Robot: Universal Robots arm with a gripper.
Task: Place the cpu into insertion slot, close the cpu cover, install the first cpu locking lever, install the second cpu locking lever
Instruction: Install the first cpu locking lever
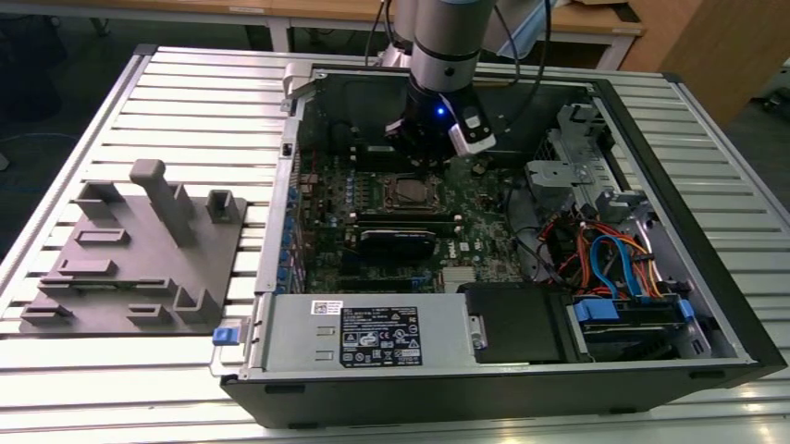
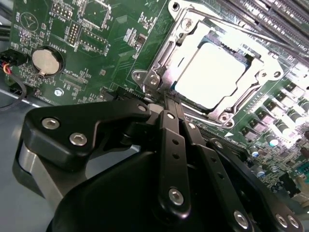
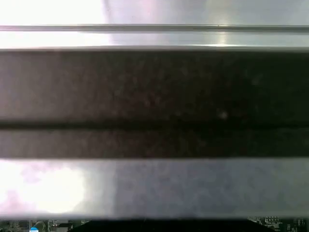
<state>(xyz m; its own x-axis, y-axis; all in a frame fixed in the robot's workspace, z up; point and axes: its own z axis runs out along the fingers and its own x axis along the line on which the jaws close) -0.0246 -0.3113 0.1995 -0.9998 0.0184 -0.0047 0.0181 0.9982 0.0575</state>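
The cpu (image 2: 212, 72) lies flat in the insertion slot (image 1: 405, 192), its silvery top bright in the second wrist view. The cpu cover (image 2: 188, 48) is down around it as a thin metal frame. My gripper (image 2: 170, 104) is shut, its black fingers (image 2: 166, 140) pressed together, and their tips are at the corner of the socket's metal rim (image 2: 149, 79). In the exterior view the gripper (image 1: 426, 159) hangs inside the open computer case, just behind the socket. I cannot tell how the locking levers stand.
A black card (image 1: 395, 242) lies in front of the socket. A grey box (image 1: 358, 338), a drive cage and coloured cables (image 1: 605, 259) fill the case's near and right parts. A grey fixture plate (image 1: 136, 250) stands outside on the exterior view's left. A coin battery (image 2: 47, 60) sits on the board.
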